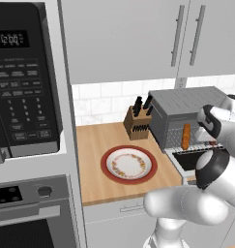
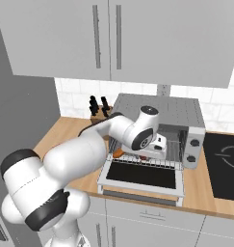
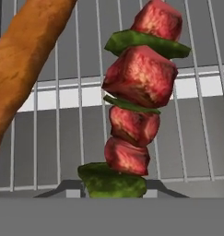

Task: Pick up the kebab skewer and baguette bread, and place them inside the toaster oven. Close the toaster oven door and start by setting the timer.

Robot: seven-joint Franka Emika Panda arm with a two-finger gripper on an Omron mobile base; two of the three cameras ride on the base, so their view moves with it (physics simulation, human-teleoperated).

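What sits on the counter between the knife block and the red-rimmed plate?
Nothing: bare wooden counter separates the knife block from the red-rimmed plate, seen in the left base view.

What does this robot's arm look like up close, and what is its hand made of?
The arm is built of fat, rounded glossy white segments joined by dark grey to black bands at the joints. No cables show. Its gripper ends in two small dark fingertips.
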